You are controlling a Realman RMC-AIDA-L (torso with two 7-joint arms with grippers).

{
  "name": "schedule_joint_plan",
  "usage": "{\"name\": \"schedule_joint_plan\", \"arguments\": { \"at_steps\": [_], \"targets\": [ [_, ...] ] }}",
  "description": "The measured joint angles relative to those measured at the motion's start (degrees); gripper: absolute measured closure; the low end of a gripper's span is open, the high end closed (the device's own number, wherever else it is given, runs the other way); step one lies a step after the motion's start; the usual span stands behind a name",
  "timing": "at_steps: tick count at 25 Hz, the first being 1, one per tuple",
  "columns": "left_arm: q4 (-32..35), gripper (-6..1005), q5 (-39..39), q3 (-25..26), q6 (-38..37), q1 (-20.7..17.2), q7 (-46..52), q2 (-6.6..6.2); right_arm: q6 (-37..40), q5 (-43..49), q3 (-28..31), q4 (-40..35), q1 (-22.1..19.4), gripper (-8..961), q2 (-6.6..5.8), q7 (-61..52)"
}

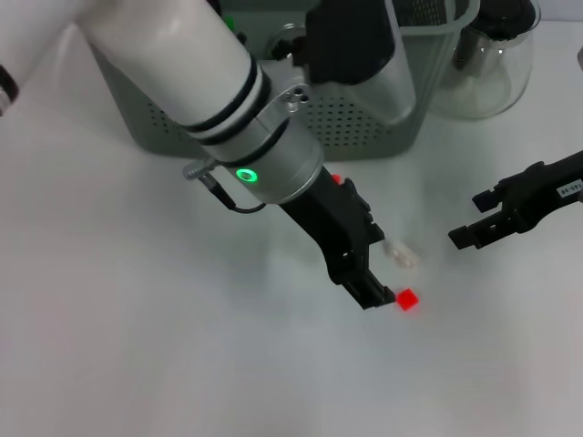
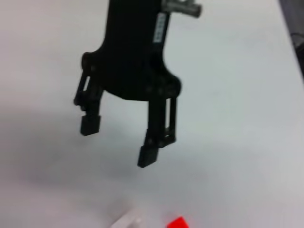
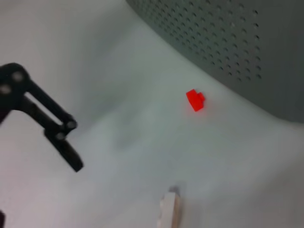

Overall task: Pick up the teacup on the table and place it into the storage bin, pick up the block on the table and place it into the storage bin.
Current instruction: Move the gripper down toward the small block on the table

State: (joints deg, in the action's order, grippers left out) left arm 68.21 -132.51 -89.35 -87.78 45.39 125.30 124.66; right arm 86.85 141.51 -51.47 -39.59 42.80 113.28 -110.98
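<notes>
The left claw (image 1: 378, 296) sits low by a red block (image 1: 407, 299), its fingers open. The right claw (image 1: 466, 218) hovers released. A white block (image 1: 402, 253) looks blurry.

Lab-like test bench — bare white table (image 1: 137, 346), robot arms

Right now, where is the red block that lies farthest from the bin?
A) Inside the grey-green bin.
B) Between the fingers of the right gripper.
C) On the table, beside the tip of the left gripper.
C: the red block lies on the white table, just beside the left gripper.
</notes>
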Motion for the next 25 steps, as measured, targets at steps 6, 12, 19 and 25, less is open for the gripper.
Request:
{"name": "schedule_joint_plan", "arguments": {
  "at_steps": [6,12,19,25],
  "targets": [
    [-2.7,212,-0.7,-1.8,1.7,1.0,0.9,-0.01,0.3,-0.1,0.1,0.2,0.2,38,0.05,0.3],
    [-2.9,212,0.7,3.5,-3.6,-1.5,-6.8,-0.02,0.7,-0.1,-1.1,-0.1,1.6,39,1.08,1.1],
    [-7.0,213,10.0,24.5,-13.7,-6.9,-23.7,-0.2,2.7,-0.1,-2.5,-0.3,3.8,39,1.56,4.0],
    [-15.2,212,14.2,41.4,-19.3,-10.5,-39.3,-0.42,3.2,-0.1,-7.9,-0.5,6.6,39,1.67,5.5]
  ]
}}
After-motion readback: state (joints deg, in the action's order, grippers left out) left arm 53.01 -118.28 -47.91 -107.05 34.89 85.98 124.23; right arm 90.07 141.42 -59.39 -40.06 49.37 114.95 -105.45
